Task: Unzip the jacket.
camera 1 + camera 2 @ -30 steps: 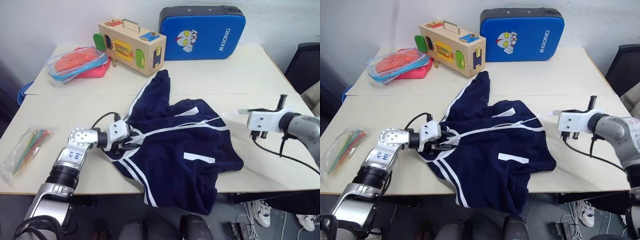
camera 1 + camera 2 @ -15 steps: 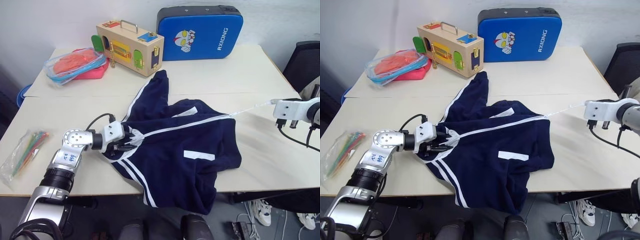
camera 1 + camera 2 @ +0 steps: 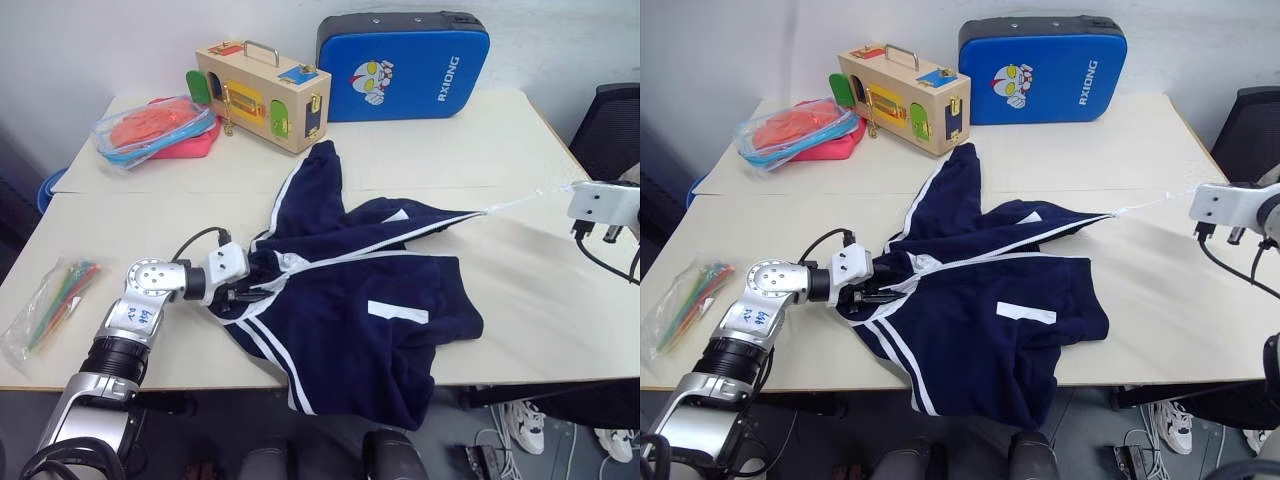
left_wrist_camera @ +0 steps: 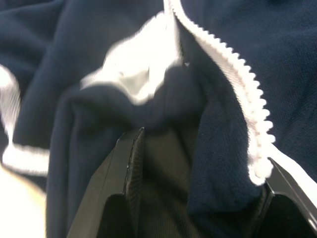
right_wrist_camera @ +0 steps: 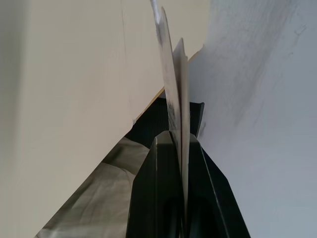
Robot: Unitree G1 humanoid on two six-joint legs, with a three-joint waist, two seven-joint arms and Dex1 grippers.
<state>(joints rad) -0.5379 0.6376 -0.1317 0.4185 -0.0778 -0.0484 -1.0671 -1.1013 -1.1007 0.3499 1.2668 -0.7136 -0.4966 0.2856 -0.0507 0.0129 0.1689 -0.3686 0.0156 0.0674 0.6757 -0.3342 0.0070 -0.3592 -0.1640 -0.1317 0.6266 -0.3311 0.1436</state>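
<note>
The jacket (image 3: 350,310) is lying at the table's (image 3: 480,140) front edge, one sleeve spilling over, the other reaching toward the middle. The left gripper (image 3: 248,287) is clamping the collar end of the navy fabric beside the white zipper (image 3: 400,240), as the left wrist view shows. The right gripper (image 3: 1193,203) is hanging off the table's right edge, fingers pinched on thin paper hang tags (image 5: 174,94), with a white line stretching taut from it to the front opening.

Progress, as a judgement: the zipper teeth are looking parted along most of the front, so unzipping is well along; whether the slider has cleared the bottom end I cannot tell.

Count:
- one jacket
- one blue hard case (image 3: 403,65), back edge
- one wooden latch box (image 3: 262,93)
- one clear bag of orange contents (image 3: 152,125), back left corner
- one packet of coloured sticks (image 3: 52,298), left edge
</note>
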